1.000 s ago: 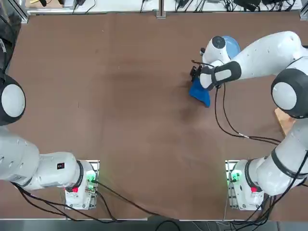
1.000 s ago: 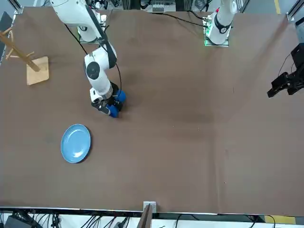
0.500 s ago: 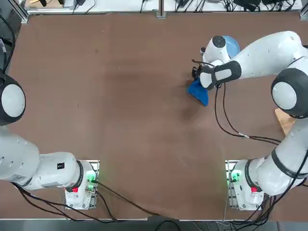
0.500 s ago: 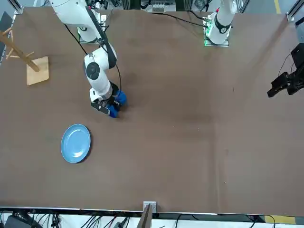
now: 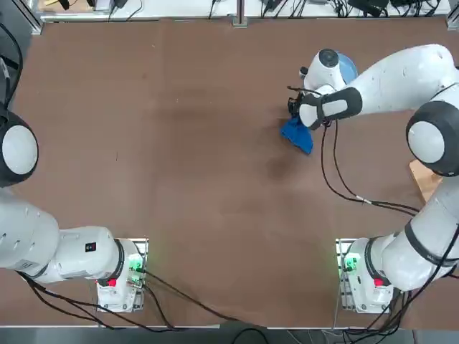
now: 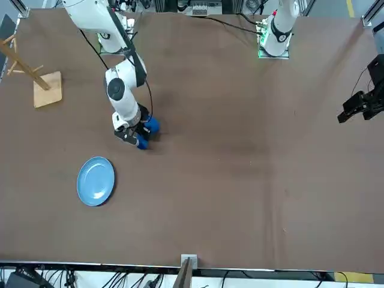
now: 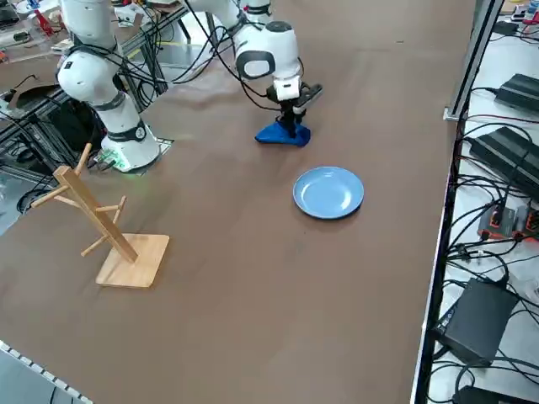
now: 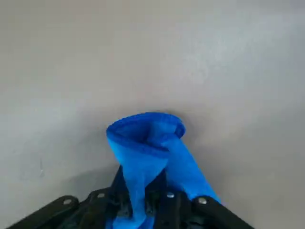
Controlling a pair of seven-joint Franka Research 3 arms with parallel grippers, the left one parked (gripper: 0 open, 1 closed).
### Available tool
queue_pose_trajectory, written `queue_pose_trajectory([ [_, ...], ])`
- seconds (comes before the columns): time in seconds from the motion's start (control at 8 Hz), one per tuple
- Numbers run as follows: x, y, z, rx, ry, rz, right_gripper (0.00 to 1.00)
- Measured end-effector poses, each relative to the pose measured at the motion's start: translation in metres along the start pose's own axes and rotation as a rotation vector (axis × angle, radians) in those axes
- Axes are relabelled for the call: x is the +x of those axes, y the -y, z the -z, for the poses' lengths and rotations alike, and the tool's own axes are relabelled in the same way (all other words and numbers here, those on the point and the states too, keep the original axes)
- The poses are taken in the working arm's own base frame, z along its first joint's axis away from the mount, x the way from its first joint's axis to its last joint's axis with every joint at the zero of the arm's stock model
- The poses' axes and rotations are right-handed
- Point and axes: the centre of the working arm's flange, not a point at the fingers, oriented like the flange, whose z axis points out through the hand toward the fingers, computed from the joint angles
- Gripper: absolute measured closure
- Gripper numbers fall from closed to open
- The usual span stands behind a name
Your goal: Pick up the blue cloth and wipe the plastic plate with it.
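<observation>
The blue cloth (image 5: 296,135) is bunched into a peak on the brown table, right of the centre. My right gripper (image 5: 295,115) points down over it and is shut on its upper fold. In the wrist view the blue cloth (image 8: 147,143) rises between the fingers of the gripper (image 8: 145,205) as a pinched, rolled fold. From the side, the cloth (image 7: 284,135) still touches the table under the gripper (image 7: 292,126). The plastic plate (image 7: 328,192) is light blue and lies flat, a short way beyond the cloth and apart from it. The plate (image 6: 96,180) lies bare; from above, the plate (image 5: 347,67) is mostly hidden by my wrist.
A wooden peg rack (image 7: 101,227) on a square base stands at the right edge of the table, beside my right arm. The rack (image 6: 36,78) is well away from the cloth and the plate. Cables hang from my right forearm (image 5: 337,179).
My right gripper has gone from open to shut on the cloth. The cloth has drawn in from a flatter patch to a narrower, gathered bunch. The plate has not moved.
</observation>
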Motion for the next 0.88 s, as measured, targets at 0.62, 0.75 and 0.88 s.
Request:
queue_pose_trajectory([
  [0.62, 0.074, -0.016, 0.094, -0.037, 0.016, 0.036, 0.92],
  [0.75, 0.092, -0.021, 0.117, -0.043, 0.021, 0.058, 0.92],
  [0.88, 0.113, -0.026, 0.144, -0.045, 0.02, 0.085, 0.92],
])
